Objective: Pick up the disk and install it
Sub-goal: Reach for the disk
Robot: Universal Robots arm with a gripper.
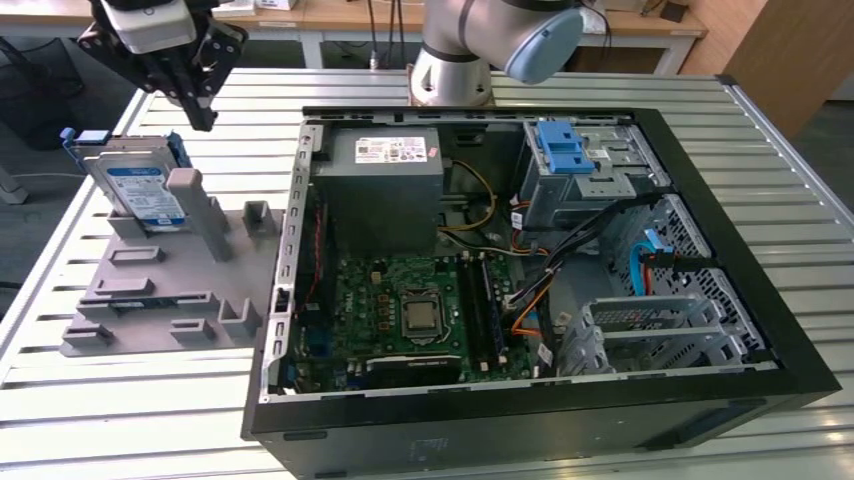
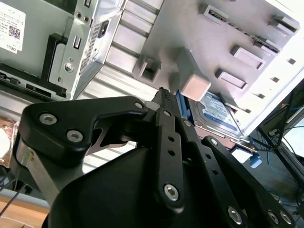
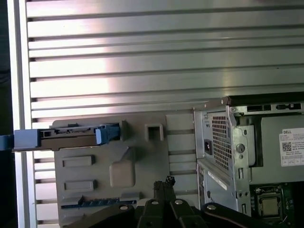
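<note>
Black gripper (image 1: 203,118) clenched on nothing, just beyond the silver-grey hard drive in blue carrier (image 1: 144,192). Drive stands on edge in grey plastic fixture (image 1: 154,300), at the exterior view's left of open black computer case (image 1: 534,412).

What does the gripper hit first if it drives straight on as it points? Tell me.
Probably the grey fixture beneath the gripper, beside its raised block; the disk stands on edge off to one side. Depth is unclear.
</note>
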